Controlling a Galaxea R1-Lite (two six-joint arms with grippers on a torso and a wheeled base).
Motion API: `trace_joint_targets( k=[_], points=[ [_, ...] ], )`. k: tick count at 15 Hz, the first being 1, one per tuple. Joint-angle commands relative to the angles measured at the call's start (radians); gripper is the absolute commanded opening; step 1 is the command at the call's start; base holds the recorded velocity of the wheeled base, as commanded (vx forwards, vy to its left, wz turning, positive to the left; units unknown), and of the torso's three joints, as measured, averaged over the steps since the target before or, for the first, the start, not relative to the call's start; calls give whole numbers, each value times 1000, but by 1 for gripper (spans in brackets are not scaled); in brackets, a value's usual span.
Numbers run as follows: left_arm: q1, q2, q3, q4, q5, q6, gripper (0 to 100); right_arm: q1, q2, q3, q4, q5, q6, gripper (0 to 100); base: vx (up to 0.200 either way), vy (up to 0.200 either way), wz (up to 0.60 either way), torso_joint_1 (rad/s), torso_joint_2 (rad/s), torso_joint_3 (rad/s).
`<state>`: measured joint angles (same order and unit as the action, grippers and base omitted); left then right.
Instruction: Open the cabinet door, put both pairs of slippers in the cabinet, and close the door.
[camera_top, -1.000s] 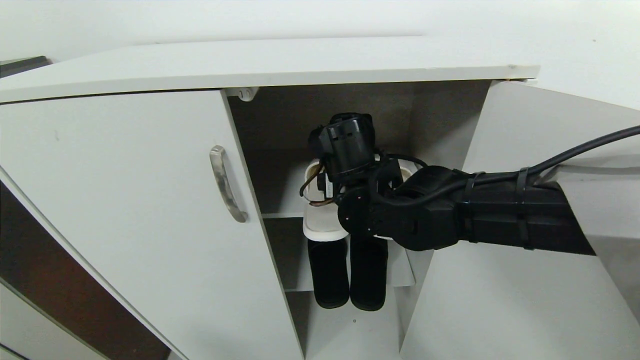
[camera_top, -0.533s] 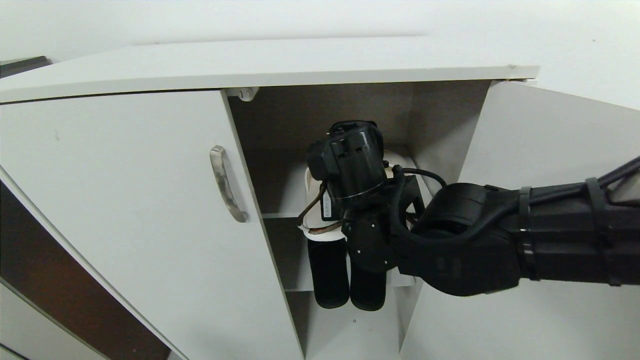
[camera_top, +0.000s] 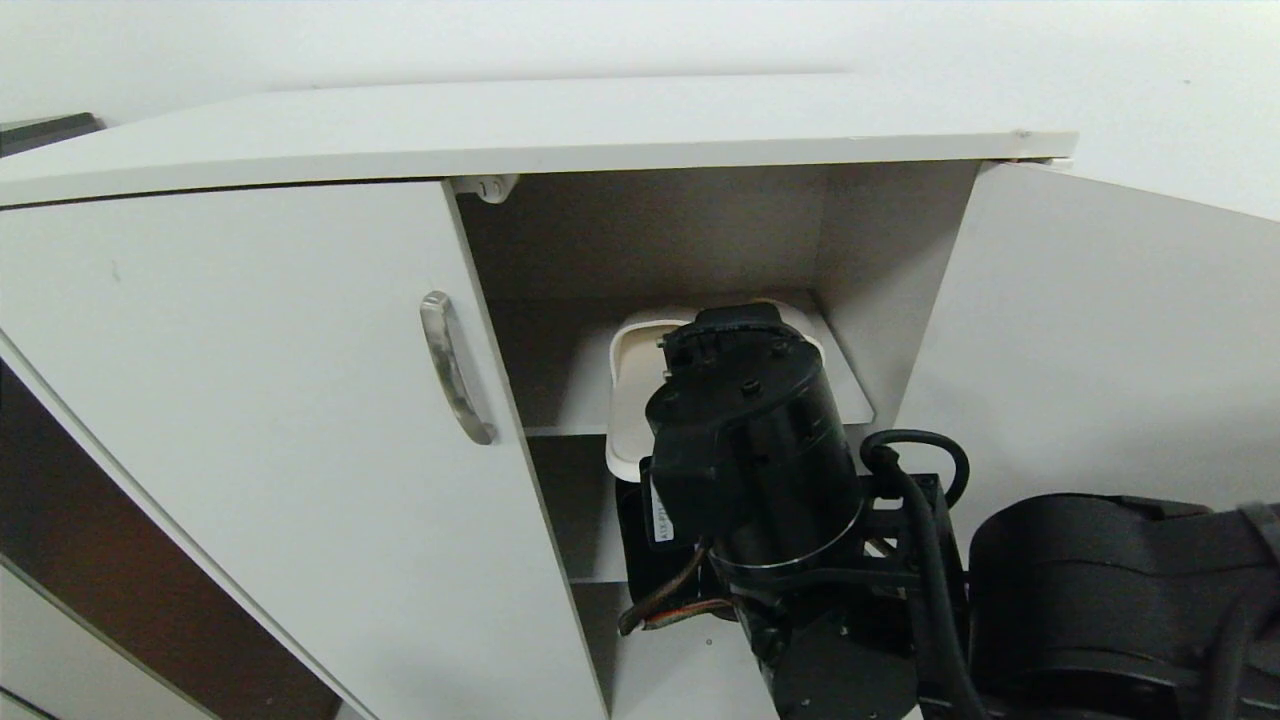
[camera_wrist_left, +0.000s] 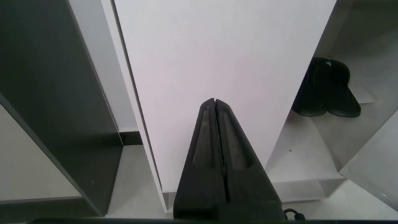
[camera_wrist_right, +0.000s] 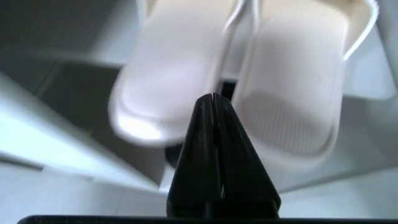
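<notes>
The white cabinet (camera_top: 520, 125) has its left door (camera_top: 250, 400) closed and its right door (camera_top: 1090, 330) swung open. A pair of white slippers (camera_top: 632, 395) lies on the upper shelf, heels overhanging the shelf edge. In the right wrist view the white slippers (camera_wrist_right: 292, 81) sit just beyond my right gripper (camera_wrist_right: 212, 98), which is shut and empty. A pair of black slippers (camera_wrist_left: 328, 88) rests on the shelf below; in the head view my right arm (camera_top: 750, 470) covers most of that pair. My left gripper (camera_wrist_left: 214, 102) is shut and empty, facing the closed left door (camera_wrist_left: 217, 56).
A metal handle (camera_top: 455, 368) is on the closed left door. A dark panel stands beside the cabinet in the left wrist view. The open right door stands close to my right arm.
My right arm has drawn back out of the cabinet, toward the camera. The white slippers stay on the upper shelf.
</notes>
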<state>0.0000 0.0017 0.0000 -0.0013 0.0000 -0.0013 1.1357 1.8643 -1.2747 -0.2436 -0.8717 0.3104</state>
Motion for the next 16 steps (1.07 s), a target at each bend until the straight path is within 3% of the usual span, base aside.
trace_joint_targets(
  k=[1,14,16],
  points=[
    [0,0,0,0,0,0,0,16,-20,14,0,-1,-1,0,0,0,0,0,0,0],
    [0,0,0,0,0,0,0,16,-14,28,0,-1,-2,0,0,0,0,0,0,0],
    [0,0,0,0,0,0,0,16,-14,26,0,-1,-2,0,-200,0,0,7,2,0]
  ],
)
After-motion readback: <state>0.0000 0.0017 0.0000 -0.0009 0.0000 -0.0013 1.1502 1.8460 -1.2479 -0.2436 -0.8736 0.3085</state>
